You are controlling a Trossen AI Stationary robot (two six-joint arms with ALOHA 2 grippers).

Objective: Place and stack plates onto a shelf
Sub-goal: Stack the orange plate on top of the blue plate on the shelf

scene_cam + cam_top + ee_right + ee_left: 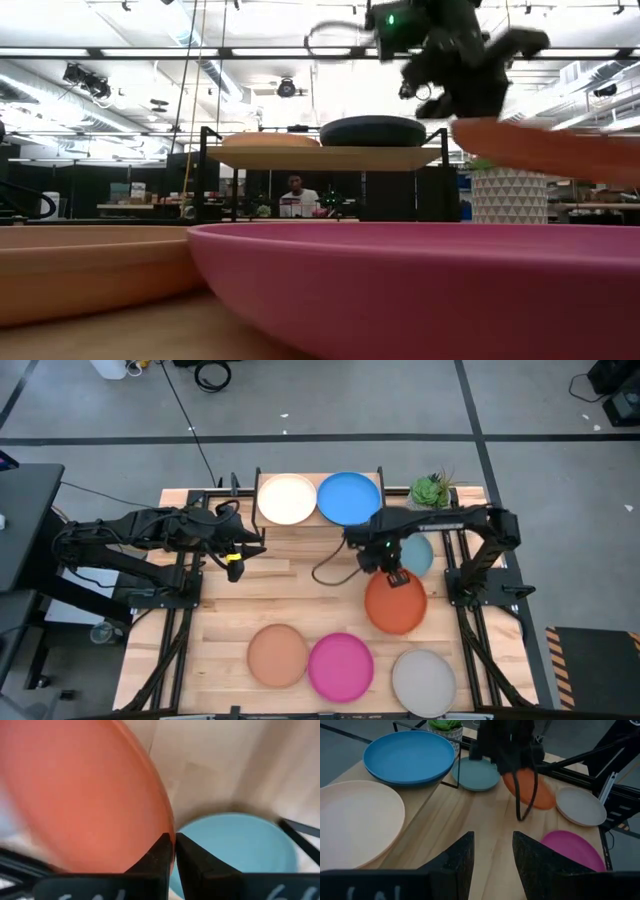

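Bright even overhead light, soft shadows, ceiling strip lights glaring in low view, motion-blurred orange plate [75, 795] near wrist camera

Right tool [462, 112] grips orange plate [550, 150] aloft.

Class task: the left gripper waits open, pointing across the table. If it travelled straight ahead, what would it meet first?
Probably the right arm's dark wrist, which holds the round orange plate. The open left gripper has the right arm and its black cable before it, though depth is uncertain.
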